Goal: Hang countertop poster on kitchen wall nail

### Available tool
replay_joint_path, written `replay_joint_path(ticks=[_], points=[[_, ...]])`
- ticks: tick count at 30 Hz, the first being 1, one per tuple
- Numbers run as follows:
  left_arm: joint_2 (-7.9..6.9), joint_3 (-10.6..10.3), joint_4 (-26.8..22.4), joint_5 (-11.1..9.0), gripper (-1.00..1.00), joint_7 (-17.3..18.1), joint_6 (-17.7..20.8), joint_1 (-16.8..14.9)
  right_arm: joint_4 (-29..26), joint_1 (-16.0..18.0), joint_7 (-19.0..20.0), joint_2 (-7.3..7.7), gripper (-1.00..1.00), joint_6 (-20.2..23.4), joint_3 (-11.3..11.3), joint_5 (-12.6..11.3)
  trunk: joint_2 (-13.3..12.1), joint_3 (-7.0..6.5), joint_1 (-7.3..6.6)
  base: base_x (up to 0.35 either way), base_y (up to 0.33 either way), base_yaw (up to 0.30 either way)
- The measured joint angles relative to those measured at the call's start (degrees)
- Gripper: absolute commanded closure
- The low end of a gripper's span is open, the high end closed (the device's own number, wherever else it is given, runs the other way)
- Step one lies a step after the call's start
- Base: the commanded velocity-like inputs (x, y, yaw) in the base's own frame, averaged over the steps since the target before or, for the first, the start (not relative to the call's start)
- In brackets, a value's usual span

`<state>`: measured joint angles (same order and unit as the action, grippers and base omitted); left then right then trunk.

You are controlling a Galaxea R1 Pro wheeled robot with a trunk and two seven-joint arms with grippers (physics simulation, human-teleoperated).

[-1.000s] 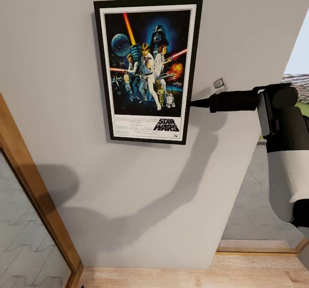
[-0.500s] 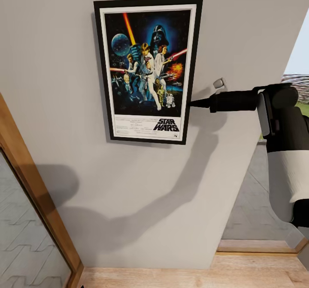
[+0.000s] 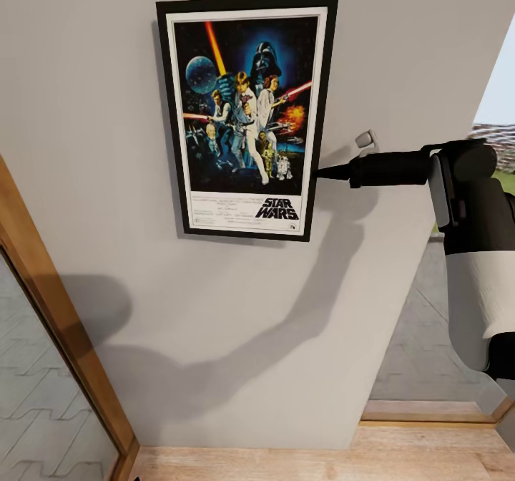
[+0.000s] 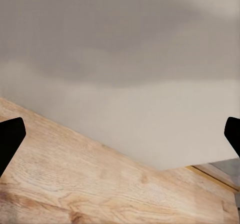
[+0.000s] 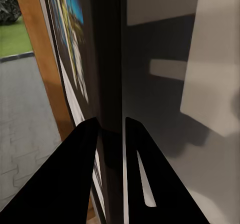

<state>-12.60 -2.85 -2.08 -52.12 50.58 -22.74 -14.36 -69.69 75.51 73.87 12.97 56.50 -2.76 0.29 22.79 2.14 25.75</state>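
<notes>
The Star Wars poster (image 3: pixel 247 116) is held upright just off the grey wall (image 3: pixel 236 323), black frame and white border showing whole. My right gripper (image 3: pixel 318 174) reaches in from the right and is shut on the frame's right edge near the poster's lower corner. In the right wrist view the two dark fingers (image 5: pixel 75 174) straddle the black frame edge (image 5: pixel 107 59). A small pale wall nail (image 3: pixel 365 138) sticks out just above that arm, right of the poster. My left gripper (image 4: pixel 122 134) is open over the floor with nothing between its tips. The kitchen countertop is out of view.
A wooden door frame (image 3: pixel 50 309) with glass runs down the left. To the right the wall ends at an opening (image 3: pixel 436 309) onto paving and grass. Wooden floor (image 3: pixel 300 459) lies at the wall's foot.
</notes>
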Motion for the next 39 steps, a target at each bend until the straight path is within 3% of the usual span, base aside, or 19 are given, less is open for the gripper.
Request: replay_joint_path(ticks=[8, 12, 15, 39], points=[[0.03, 0.0, 0.0, 0.0, -1.00, 0.0, 0.0, 0.0, 0.0, 0.0, 0.0, 0.00, 1.00, 0.0, 0.0, 0.0, 0.0, 0.00, 0.00, -0.021, 0.000, 0.000], [0.03, 0.0, 0.0, 0.0, -1.00, 0.0, 0.0, 0.0, 0.0, 0.0, 0.2, 0.05, 1.00, 0.0, 0.0, -3.4, 0.0, 0.00, 0.00, -0.068, 0.000, 0.000], [-0.01, 0.0, 0.0, 0.0, -1.00, 0.0, 0.0, 0.0, 0.0, -0.3, 0.2, 0.07, 1.00, 0.0, 0.0, -3.9, 0.0, 0.00, 0.00, -0.007, 0.000, 0.000], [-0.04, 0.0, 0.0, 0.0, -1.00, 0.0, 0.0, 0.0, -0.1, -3.4, 0.1, 0.07, 1.00, -0.2, 0.0, -3.9, 0.0, 0.00, 0.00, 0.000, 0.000, 0.000]])
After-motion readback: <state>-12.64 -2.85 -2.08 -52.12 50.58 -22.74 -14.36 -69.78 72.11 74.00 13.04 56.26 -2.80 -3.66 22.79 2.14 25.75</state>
